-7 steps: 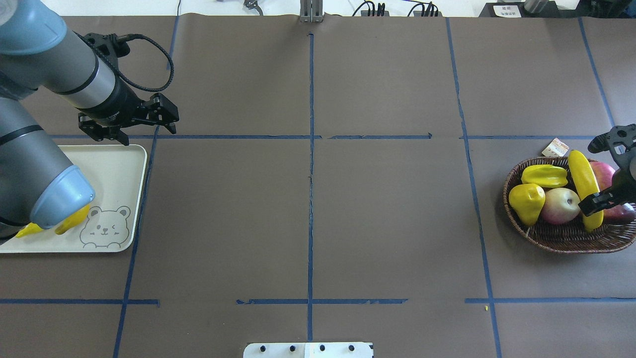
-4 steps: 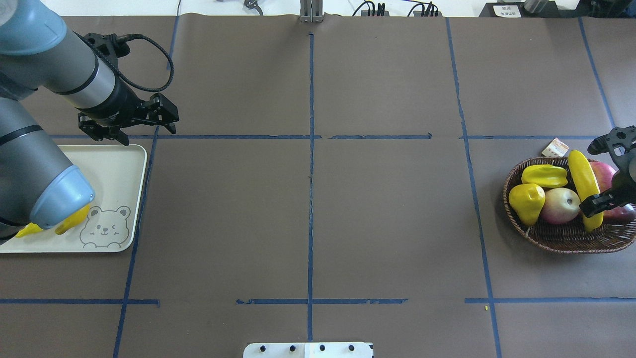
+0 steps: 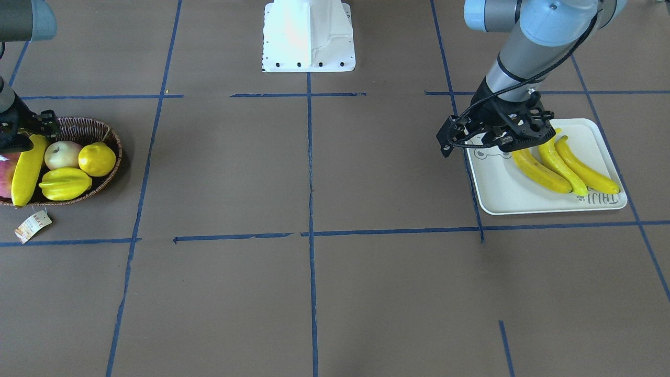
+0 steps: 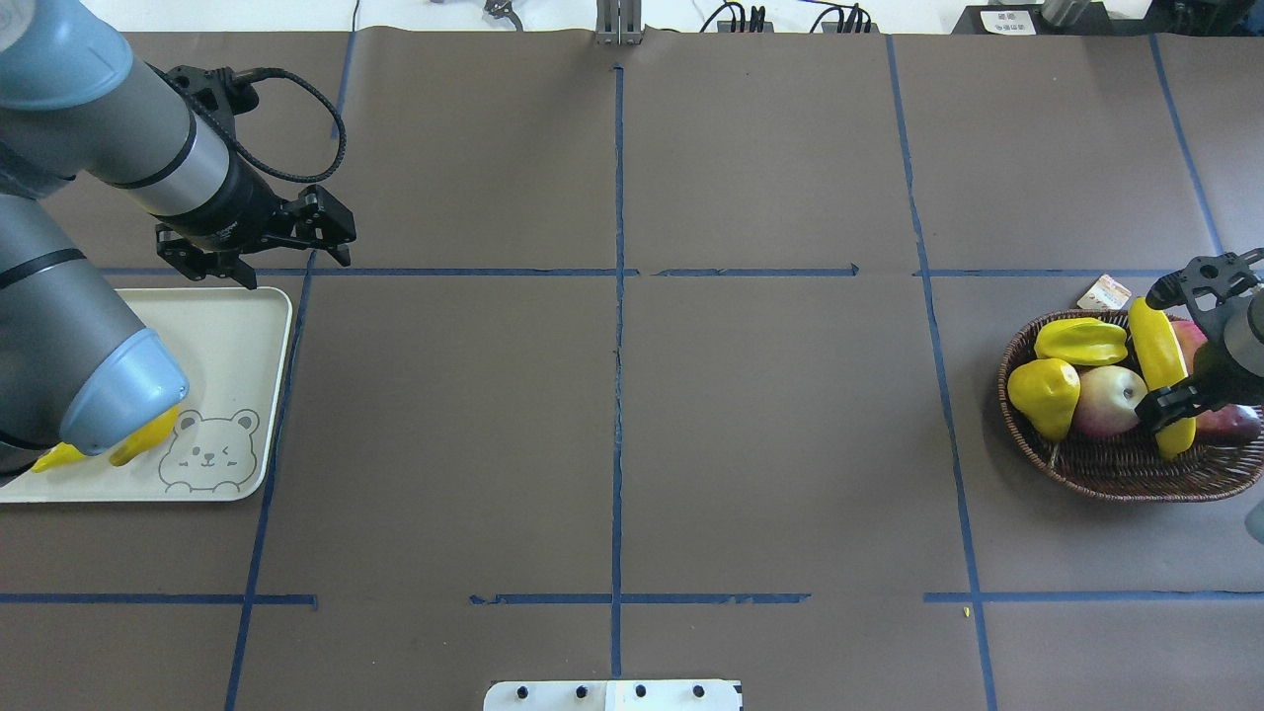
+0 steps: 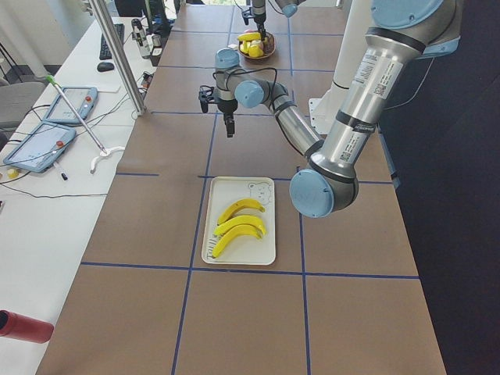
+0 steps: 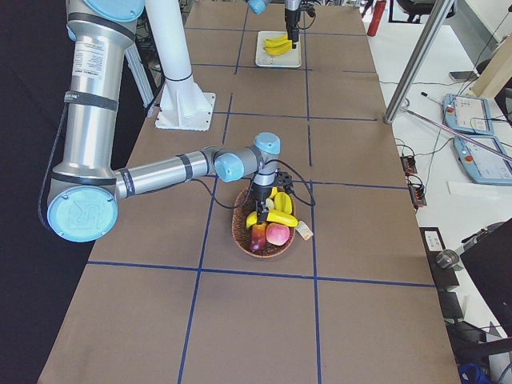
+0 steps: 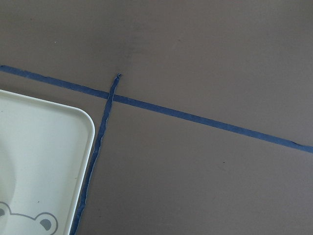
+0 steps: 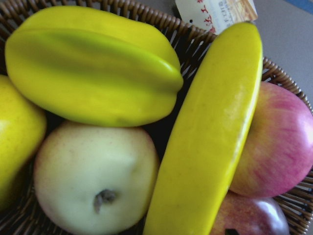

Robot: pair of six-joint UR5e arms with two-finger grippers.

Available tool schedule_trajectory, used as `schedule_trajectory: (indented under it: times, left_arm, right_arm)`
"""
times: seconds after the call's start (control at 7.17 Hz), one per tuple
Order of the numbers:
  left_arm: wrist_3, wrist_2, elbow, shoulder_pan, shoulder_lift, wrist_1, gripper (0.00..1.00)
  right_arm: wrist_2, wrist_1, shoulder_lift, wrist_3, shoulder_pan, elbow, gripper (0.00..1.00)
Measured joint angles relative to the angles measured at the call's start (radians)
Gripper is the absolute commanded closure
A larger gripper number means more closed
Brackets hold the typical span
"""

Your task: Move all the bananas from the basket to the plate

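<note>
One banana (image 4: 1155, 346) lies in the wicker basket (image 4: 1116, 474) at the right; it also shows in the right wrist view (image 8: 210, 147) and in the front view (image 3: 26, 170). My right gripper (image 4: 1180, 395) is down over its near half and looks open, with nothing lifted. Three bananas (image 3: 562, 165) lie side by side on the cream bear-face plate (image 3: 502, 193). My left gripper (image 3: 502, 139) hangs over the plate's far corner (image 7: 73, 127), empty, and looks open. In the overhead view my left arm hides most of the plate's bananas (image 4: 138, 444).
The basket also holds a star fruit (image 4: 1081, 342), a round yellow fruit (image 4: 1045, 395), a pale apple (image 4: 1111, 403) and red apples (image 4: 1229, 425). Its paper tag (image 4: 1103, 293) lies behind it. Blue tape lines cross the brown table. The white robot base (image 3: 309, 36) stands at the middle edge.
My right gripper has shifted slightly left and lower over the banana, and the basket with its fruit has nudged a little to the left. My left arm has not moved.
</note>
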State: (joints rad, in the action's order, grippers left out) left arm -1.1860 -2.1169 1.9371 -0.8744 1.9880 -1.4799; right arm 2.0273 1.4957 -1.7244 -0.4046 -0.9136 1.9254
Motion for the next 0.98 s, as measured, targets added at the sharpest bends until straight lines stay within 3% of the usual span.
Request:
schedule_trajectory:
  times: [0.28,0.42,0.7,0.98]
  left_arm:
    - [-0.001,0.0,0.005,0.0,0.0,0.002,0.01]
    - [-0.001,0.0,0.006,0.0,0.0,0.002,0.01]
    - [-0.001,-0.001,0.007,0.0,0.0,0.003,0.01]
    - [-0.002,-0.002,0.01,0.0,0.001,0.003,0.01]
  right_arm:
    - [0.0,-0.001,0.001,0.001,-0.003,-0.001,0.92]
    - [0.0,-0.003,-0.001,0.001,-0.006,-0.001,0.96]
    - [0.002,-0.002,-0.011,0.001,-0.036,0.036,0.97]
    - [0.008,0.003,-0.04,0.0,-0.106,0.147,0.97]
